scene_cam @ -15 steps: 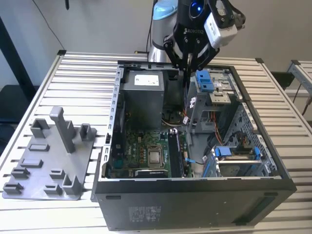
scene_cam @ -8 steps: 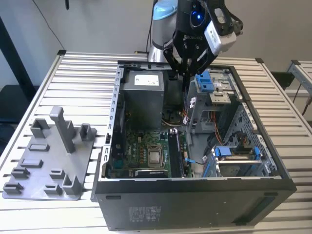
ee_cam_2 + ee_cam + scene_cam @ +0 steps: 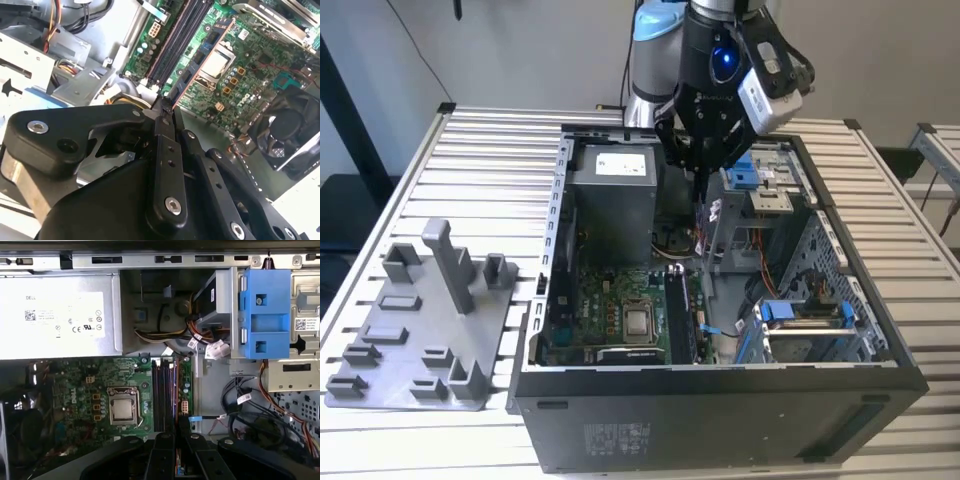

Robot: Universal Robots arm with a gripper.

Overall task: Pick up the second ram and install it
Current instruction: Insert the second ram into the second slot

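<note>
My gripper (image 3: 701,178) hangs over the open computer case (image 3: 720,390), above the motherboard. It is shut on the second ram (image 3: 702,207), a thin dark strip pointing straight down from the fingertips. In the second wrist view the gripper (image 3: 162,107) pinches one end of the ram (image 3: 200,61), whose copper-coloured edge runs out over the board. The long black memory slots (image 3: 175,45) lie just beside it and below. In the first wrist view these slots (image 3: 164,395) sit directly ahead of the black fingers (image 3: 162,450). The stick is still above the board, clear of the slots.
A grey power supply (image 3: 615,200) fills the case's rear corner. A blue drive bracket (image 3: 265,315) and loose cables (image 3: 200,340) crowd one side of the slots, the processor socket (image 3: 122,410) the other. A grey fixture plate (image 3: 420,330) lies at the exterior view's left.
</note>
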